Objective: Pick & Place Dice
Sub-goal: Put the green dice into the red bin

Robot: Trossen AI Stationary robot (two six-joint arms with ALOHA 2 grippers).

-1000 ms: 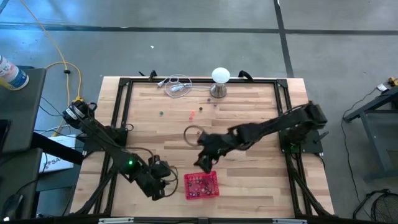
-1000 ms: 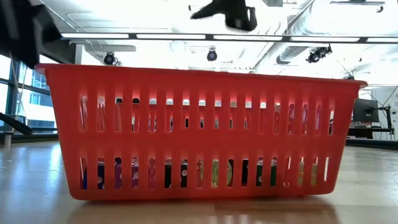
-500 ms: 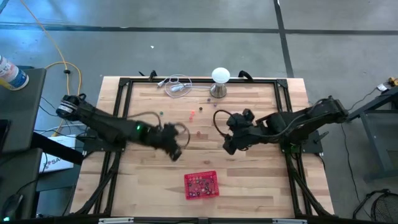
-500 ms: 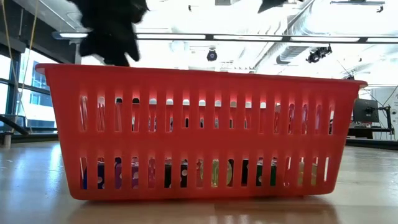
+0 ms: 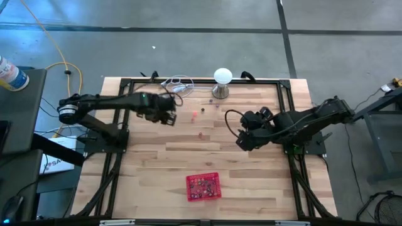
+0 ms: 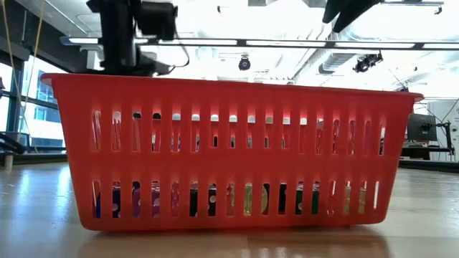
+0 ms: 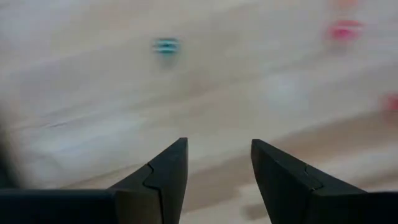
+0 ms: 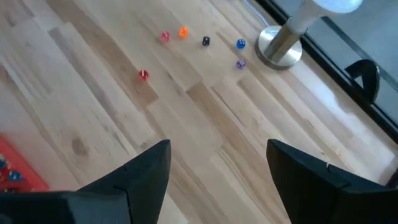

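Loose dice (image 8: 143, 74) scattered on table; more dice (image 5: 202, 186) in basket.

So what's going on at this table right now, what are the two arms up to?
Two robot arms are clearing small dice off a wooden table into a red basket near the front edge, which already holds several. The left hand is open and empty, hovering over the back left of the table near a green die. The right hand waits open and empty on the right side. A few loose dice lie near the metal stand.
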